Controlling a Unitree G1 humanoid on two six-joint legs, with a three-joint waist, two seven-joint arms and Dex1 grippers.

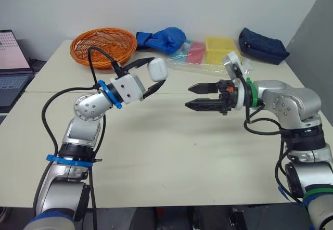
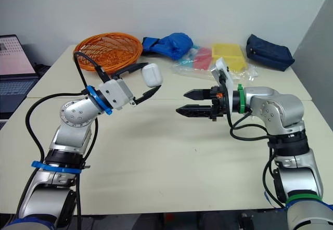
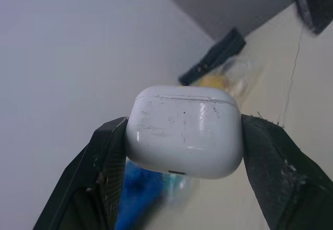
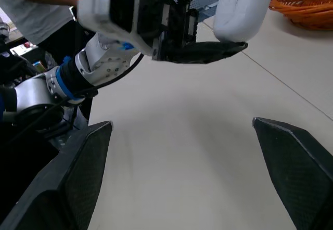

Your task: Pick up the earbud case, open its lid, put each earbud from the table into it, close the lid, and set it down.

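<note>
Over the tabletop (image 1: 171, 157) the left tool (image 1: 158, 71) clamps the closed earbud case (image 1: 157, 68), and the right tool (image 1: 188, 96), gaping just opposite, looks due to pry up its lid next.

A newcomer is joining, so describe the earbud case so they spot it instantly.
Over the pale table, near the orange basket, the left gripper is raised. Pinched between its black fingers is the earbud case: small, rounded, white, lid shut.

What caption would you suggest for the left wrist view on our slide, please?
Left gripper clamping the closed white earbud case between its black fingers.
</note>
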